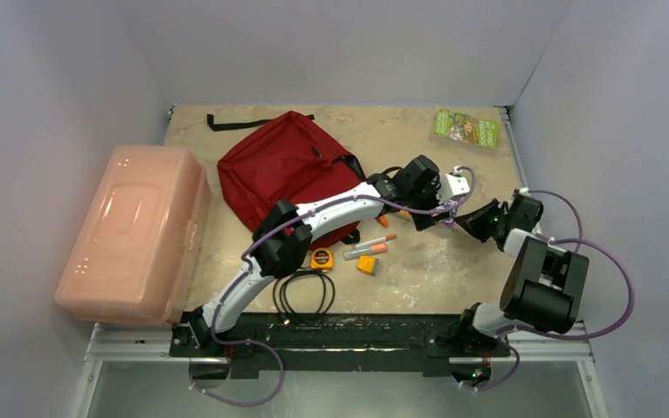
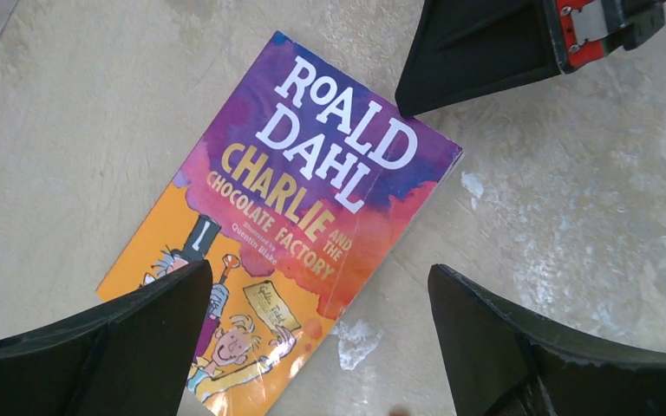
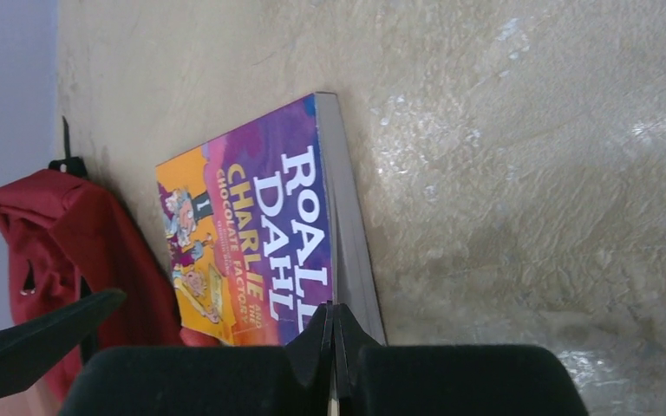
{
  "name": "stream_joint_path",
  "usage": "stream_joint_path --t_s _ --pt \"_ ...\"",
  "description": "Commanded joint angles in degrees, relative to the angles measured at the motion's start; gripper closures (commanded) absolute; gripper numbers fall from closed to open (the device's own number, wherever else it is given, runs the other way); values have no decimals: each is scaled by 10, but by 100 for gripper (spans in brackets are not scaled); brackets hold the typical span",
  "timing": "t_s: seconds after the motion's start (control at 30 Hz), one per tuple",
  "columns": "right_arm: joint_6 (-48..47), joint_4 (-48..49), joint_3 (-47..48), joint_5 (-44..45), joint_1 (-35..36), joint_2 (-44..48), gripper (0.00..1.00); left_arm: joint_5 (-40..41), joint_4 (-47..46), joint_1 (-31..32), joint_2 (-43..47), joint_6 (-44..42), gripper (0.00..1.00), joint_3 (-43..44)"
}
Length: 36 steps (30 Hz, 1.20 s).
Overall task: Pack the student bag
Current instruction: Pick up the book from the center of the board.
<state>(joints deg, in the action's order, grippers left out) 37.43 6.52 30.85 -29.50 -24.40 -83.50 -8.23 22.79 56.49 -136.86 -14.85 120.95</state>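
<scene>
The dark red student bag (image 1: 287, 170) lies flat at the back middle of the table; it also shows at the left of the right wrist view (image 3: 61, 234). A paperback, "Charlie and the Chocolate Factory" (image 2: 295, 199), lies face up on the table to the bag's right. My left gripper (image 2: 316, 286) is open and hovers above the book's lower corner, empty. My right gripper (image 3: 334, 312) is shut, its tips against the book's (image 3: 260, 225) top edge near the corner. In the top view both grippers (image 1: 418, 178) (image 1: 457, 219) cover the book.
A pale pink plastic box (image 1: 135, 231) stands at the left. A green packet (image 1: 466, 129) lies at the back right. A yellow tape measure (image 1: 320, 259), an orange marker (image 1: 370, 247), a small yellow item (image 1: 367, 265) and a black cable loop (image 1: 303, 292) lie near the front.
</scene>
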Motion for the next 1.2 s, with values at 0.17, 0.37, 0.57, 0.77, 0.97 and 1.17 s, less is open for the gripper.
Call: stream_joint_path --t_s 0.17,0.37,0.57,0.77,0.97,1.17 --pt "86 -19 25 -98 1 56 100 79 43 21 -31 -104 5 53" --pt "88 -39 29 -97 0 80 100 116 47 31 -55 -101 12 88" --pt "57 -49 32 -83 0 95 100 151 26 41 -49 -101 54 71" --pt "11 -70 45 -47 -1 99 43 184 -80 42 12 -88 83 -24" --pt "46 12 37 -85 -23 69 10 215 -122 42 48 -78 100 -54" --pt "95 117 36 -128 -25 -19 1 201 -144 41 81 -83 100 -90"
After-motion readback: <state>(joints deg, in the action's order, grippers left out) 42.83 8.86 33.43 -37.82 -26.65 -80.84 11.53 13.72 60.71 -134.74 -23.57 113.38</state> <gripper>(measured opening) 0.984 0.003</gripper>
